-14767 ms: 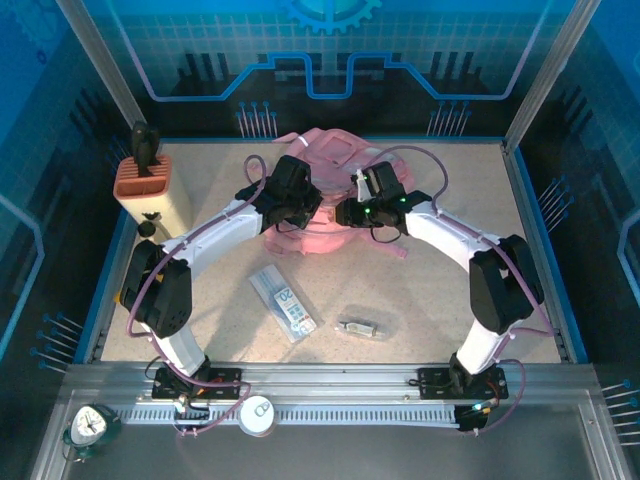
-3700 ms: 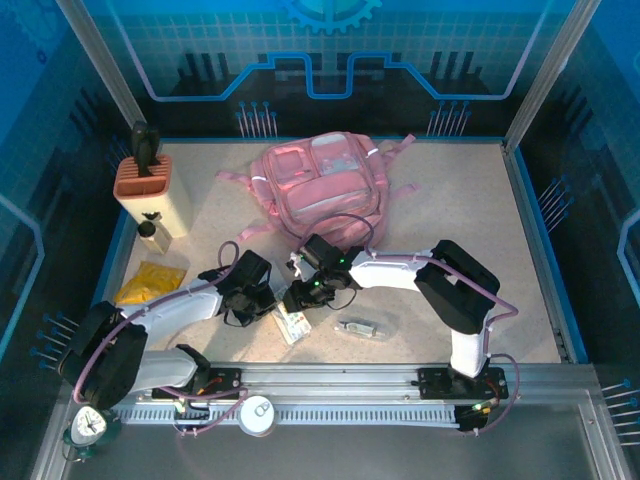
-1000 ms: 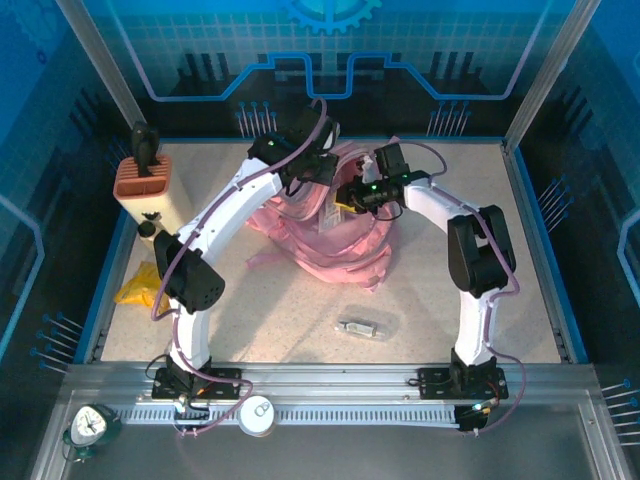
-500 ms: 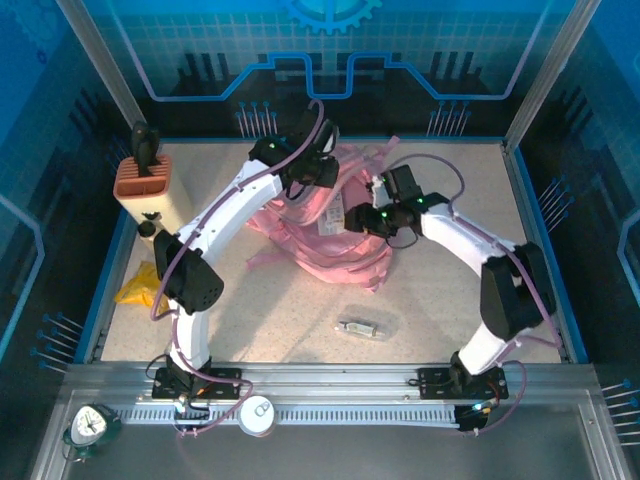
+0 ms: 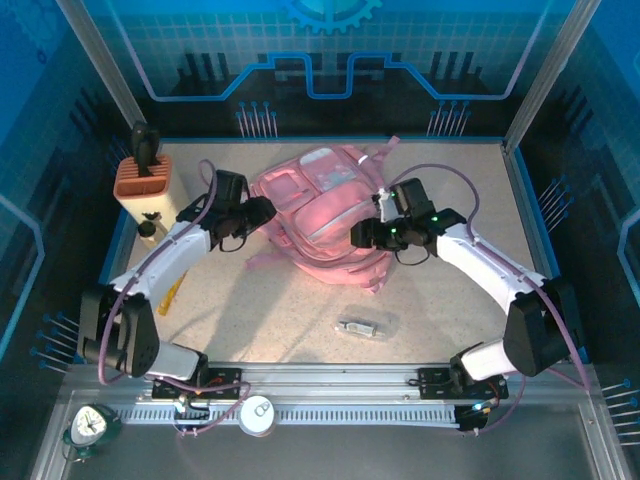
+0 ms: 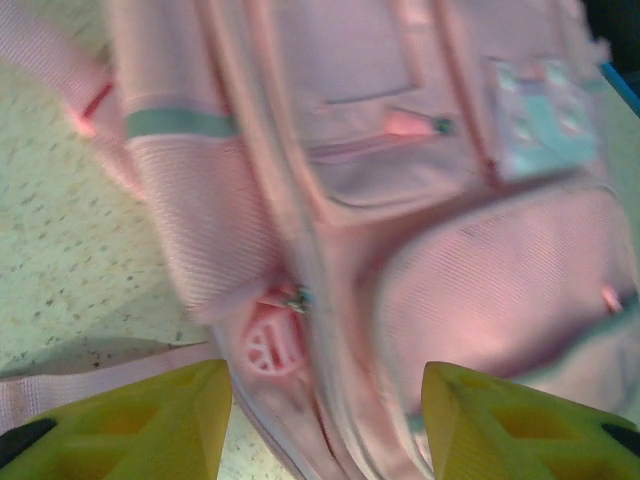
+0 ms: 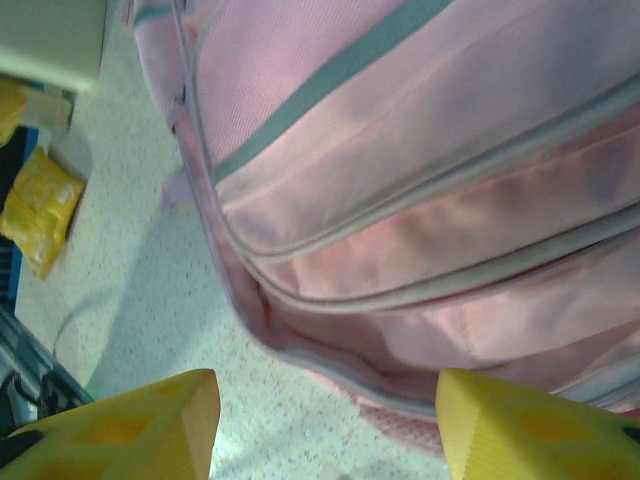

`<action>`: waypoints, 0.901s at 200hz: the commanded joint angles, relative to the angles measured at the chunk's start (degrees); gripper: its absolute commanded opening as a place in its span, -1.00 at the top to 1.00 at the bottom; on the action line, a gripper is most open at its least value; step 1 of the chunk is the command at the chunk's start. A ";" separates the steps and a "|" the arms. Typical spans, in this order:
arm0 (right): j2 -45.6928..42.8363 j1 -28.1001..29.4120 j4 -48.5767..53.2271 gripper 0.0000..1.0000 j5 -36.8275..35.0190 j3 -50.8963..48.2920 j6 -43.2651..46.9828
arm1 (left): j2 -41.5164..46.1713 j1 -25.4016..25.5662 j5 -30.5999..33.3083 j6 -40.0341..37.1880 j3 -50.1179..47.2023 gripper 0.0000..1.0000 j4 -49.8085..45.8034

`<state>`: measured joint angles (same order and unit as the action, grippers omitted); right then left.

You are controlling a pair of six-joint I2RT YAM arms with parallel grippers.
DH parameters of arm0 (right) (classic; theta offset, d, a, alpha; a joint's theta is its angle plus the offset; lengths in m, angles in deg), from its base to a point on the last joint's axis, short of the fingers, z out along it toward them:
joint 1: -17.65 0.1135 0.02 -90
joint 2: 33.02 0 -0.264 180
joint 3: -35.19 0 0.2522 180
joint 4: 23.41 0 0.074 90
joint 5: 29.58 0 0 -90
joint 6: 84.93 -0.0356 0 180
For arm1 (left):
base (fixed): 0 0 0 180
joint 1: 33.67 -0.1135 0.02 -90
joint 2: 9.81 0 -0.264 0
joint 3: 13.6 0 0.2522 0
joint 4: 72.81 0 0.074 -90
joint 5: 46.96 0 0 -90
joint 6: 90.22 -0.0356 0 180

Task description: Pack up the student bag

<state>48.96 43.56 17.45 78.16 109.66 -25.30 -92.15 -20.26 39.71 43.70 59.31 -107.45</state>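
Student bag [image 5: 318, 205] lies flat on the table [image 5: 440, 320], toward the far side, front pockets up. Left gripper [image 5: 262, 211] is at its left edge and right gripper [image 5: 359, 236] at its near right edge; both have fingers apart and hold nothing.

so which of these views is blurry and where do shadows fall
left wrist: the student bag is smeared, softest toward the right edge; right wrist: sharper, seams readable, a soft shadow on the table beside the bag; top external: crisp, evenly lit.
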 commanded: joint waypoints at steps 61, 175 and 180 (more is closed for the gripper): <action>-0.14 3.24 -2.55 -0.19 1.27 -3.53 -3.47 | -17.59 -1.54 -6.23 9.99 6.05 0.02 12.75; 9.11 0.26 -9.86 -0.27 0.21 -0.05 -3.90 | -20.75 1.01 -2.29 11.78 7.36 0.11 9.94; 9.31 0.26 -10.22 -0.27 0.17 -0.34 -4.18 | -20.66 1.04 -1.87 12.47 6.78 0.06 9.58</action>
<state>57.22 44.66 9.58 78.77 107.87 -29.22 -113.27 -20.00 35.82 55.09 66.53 -95.28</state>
